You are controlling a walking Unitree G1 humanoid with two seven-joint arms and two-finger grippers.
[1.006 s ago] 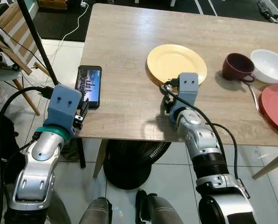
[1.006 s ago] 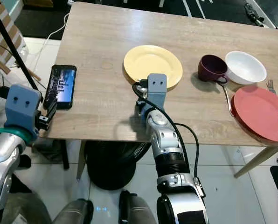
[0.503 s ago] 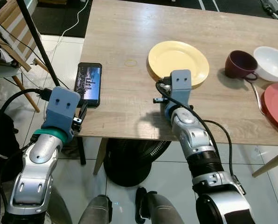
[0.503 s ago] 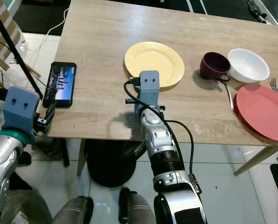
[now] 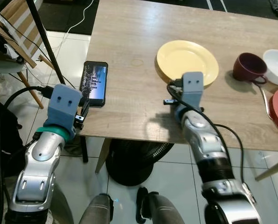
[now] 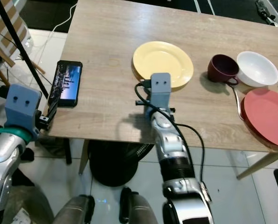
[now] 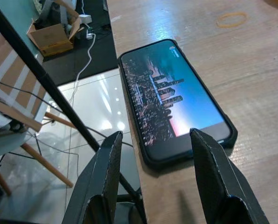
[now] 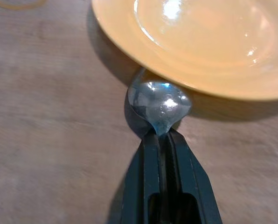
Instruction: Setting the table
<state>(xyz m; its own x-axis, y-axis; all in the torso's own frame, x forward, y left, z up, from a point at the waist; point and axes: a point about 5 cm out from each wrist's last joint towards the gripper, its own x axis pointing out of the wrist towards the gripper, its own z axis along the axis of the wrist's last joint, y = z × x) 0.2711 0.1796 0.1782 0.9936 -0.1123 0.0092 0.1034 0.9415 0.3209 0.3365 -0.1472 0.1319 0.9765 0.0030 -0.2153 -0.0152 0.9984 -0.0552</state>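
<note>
- The right gripper point(image 8: 163, 140) is clamped on a shiny metal spoon point(image 8: 158, 103), just in front of it beside the round yellow plate point(image 8: 199, 42).
- Step: laying the spoon down. Next, lower and let go.
- The left gripper point(image 7: 155, 158) has its fingers apart, near the black phone point(image 7: 174, 100).

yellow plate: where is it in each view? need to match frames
Left eye view: yellow plate upper centre-right on the table, just beyond the right hand.
Right eye view: upper centre, same spot ahead of that hand.
Left wrist view: not in it; a phone lies there.
Right wrist view: plate rim along the top, spoon bowl against it.
Shared landmark: the rubber band beside the plate.
</note>
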